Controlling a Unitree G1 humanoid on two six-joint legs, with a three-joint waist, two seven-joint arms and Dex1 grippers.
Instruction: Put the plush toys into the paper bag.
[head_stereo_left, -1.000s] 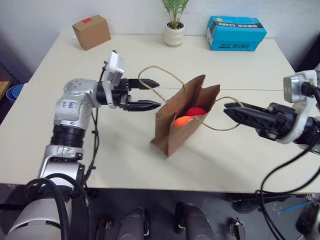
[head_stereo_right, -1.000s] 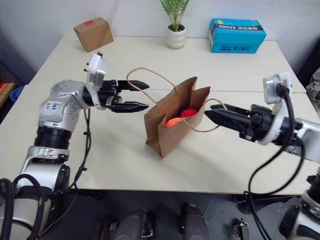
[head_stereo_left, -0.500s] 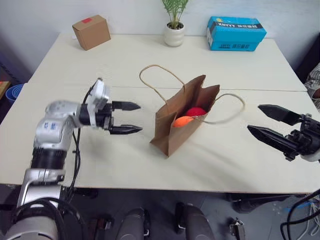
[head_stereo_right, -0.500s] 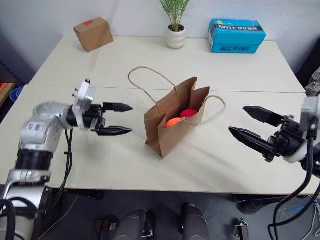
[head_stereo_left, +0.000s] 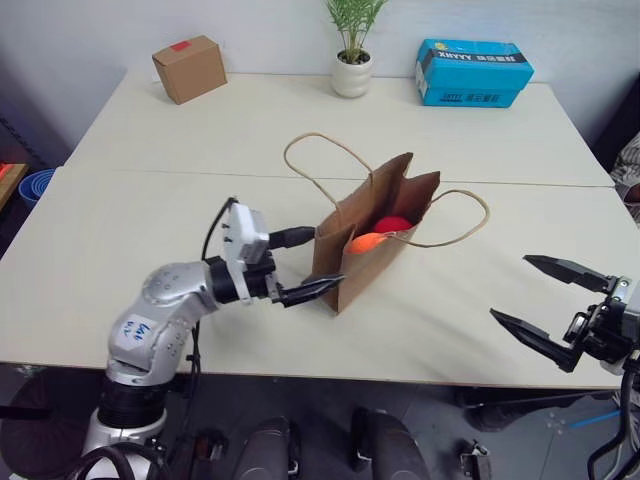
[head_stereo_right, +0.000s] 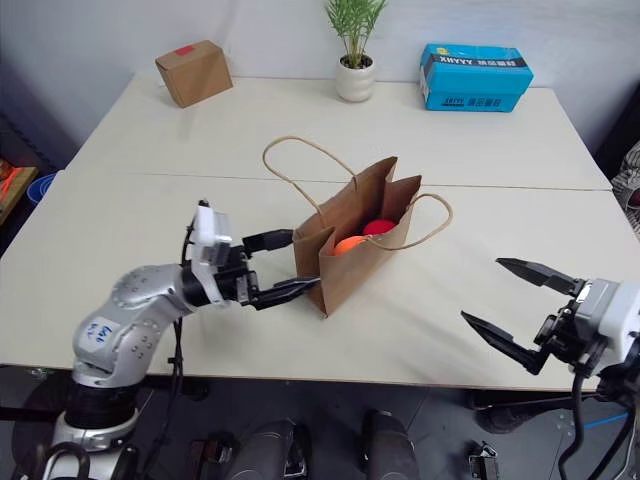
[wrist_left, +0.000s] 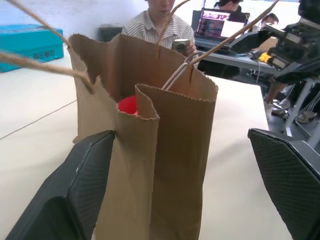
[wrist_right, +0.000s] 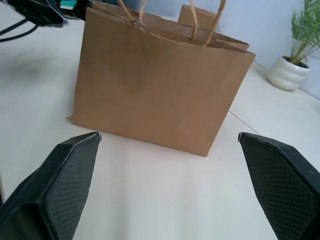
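The brown paper bag (head_stereo_left: 372, 252) stands upright and open at the table's middle, its cord handles looping out to both sides. Inside it lie both plush toys, the orange one (head_stereo_left: 366, 241) and the red one (head_stereo_left: 393, 223); the red toy (wrist_left: 127, 104) also peeks over the rim in the left wrist view. My left gripper (head_stereo_left: 327, 258) is open, well above the table, its fingers on either side of the bag's near narrow end (wrist_left: 155, 150). My right gripper (head_stereo_left: 510, 287) is open and empty near the table's front right edge, well apart from the bag (wrist_right: 160, 95).
A small cardboard box with a red label (head_stereo_left: 188, 68), a potted plant (head_stereo_left: 351, 62) and a blue box (head_stereo_left: 472, 67) stand along the table's far edge. A person (wrist_left: 165, 22) sits at a desk beyond the table.
My left gripper came down from the left handle and swung in to the bag's near end. The right gripper drew back and down toward the front right edge. The bag stayed put.
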